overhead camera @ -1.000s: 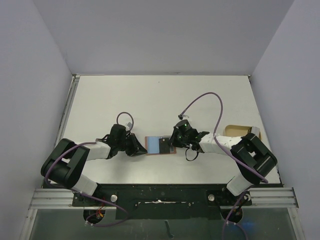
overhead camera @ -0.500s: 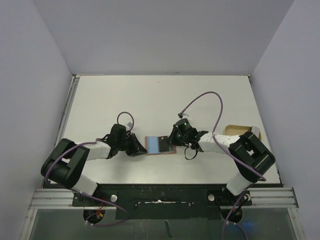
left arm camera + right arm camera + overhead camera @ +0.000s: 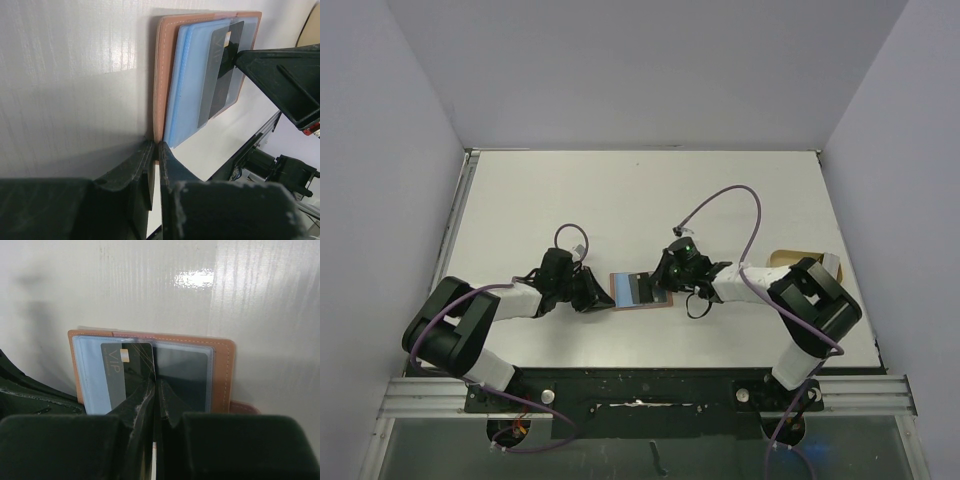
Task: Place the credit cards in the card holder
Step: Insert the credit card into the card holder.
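The right gripper (image 3: 156,390) is pinched almost fully closed against the right edge of a dark VIP credit card (image 3: 117,375). Its two fingers meet near the middle of the card's right-hand edge, about at the fold of the card holder (image 3: 222,370). The card lies flat across the holder's left half. I cannot tell whether it is under the clear pocket or only resting on top.

The left gripper (image 3: 155,152) is also closed down, its fingertips clamped on the outer left edge of the reddish-brown leather at a near corner. Just inside that edge the left pocket is light blue, and the dark card overlaps it toward the middle.

The card holder lies spread open and flat on the white table (image 3: 620,200), between the two grippers and a little in front of the arm bases. Its right pocket looks dark behind its clear window, and a snap tab (image 3: 243,407) juts from the right edge.

Well apart, at the table's right side behind the right arm, sits a tan tray (image 3: 788,259).
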Tool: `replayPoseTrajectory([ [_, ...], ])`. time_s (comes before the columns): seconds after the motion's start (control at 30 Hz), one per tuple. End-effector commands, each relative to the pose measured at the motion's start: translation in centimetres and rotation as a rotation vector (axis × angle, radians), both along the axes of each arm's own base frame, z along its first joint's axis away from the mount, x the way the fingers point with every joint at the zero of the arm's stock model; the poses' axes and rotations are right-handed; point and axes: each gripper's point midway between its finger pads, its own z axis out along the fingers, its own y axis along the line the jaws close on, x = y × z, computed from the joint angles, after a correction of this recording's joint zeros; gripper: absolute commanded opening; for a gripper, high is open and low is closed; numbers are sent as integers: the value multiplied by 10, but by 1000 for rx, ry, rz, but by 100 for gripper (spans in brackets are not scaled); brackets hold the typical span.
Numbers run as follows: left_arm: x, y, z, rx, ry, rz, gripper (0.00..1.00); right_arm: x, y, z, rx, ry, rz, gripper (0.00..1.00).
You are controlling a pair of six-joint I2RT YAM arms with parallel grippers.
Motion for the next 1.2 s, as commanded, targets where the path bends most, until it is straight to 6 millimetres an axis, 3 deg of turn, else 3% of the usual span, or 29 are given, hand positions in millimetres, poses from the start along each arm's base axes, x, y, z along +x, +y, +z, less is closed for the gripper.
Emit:
replayPoseTrajectory([
  [0.0, 7, -9, 9, -26, -34, -19, 6, 13, 24, 23, 81, -58, 20, 0],
  [0.5, 13, -11, 18, -34, -62, -25, 0, 6, 40, 24, 178, -23, -3, 0],
  [0.77, 10, -12, 17, -37, -53, -46, 0, -3, 31, 26, 125, -28, 60, 19],
  [1.17, 9, -16, 20, -53, -65, -77, 0, -9, 51, 23, 127, -15, 156, 17],
])
